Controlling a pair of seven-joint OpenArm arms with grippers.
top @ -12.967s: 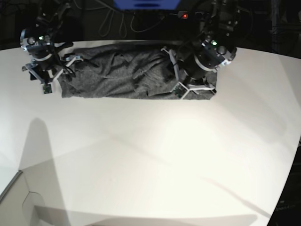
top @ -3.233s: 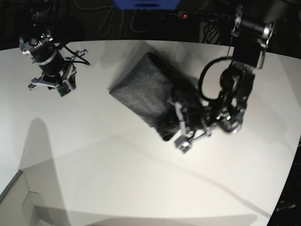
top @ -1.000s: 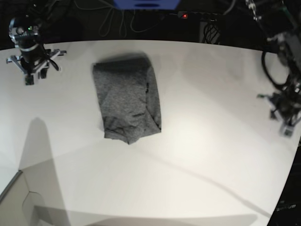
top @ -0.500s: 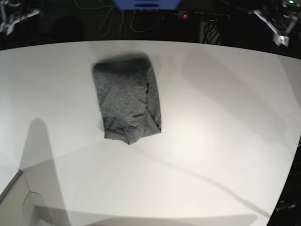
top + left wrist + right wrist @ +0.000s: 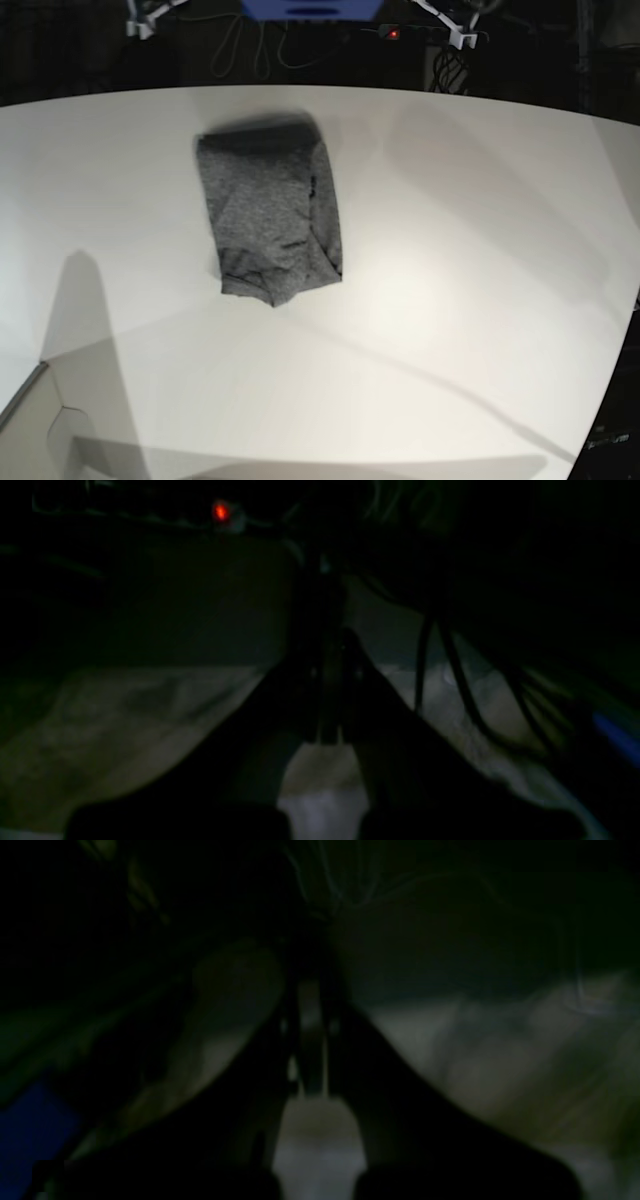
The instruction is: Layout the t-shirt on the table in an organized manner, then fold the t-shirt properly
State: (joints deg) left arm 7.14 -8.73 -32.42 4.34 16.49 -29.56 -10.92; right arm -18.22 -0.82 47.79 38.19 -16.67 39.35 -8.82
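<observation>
The dark grey t-shirt (image 5: 270, 215) lies folded into a compact upright rectangle left of the middle of the white table (image 5: 450, 250), with nothing touching it. Both arms are drawn back past the table's far edge. Only white tips show in the base view: my left gripper (image 5: 455, 35) at the top right and my right gripper (image 5: 145, 18) at the top left. The two wrist views are very dark. In them the left gripper (image 5: 327, 645) and right gripper (image 5: 310, 990) show their fingers pressed together with nothing between them.
Beyond the far edge are dark cables (image 5: 250, 50), a small red light (image 5: 393, 33) and a blue object (image 5: 310, 8). A pale panel corner (image 5: 40, 430) sits at the bottom left. The table's curved edge runs down the right side.
Both arms have moved down and inward beyond the far edge, and their jaws have closed. The folded t-shirt has stayed put.
</observation>
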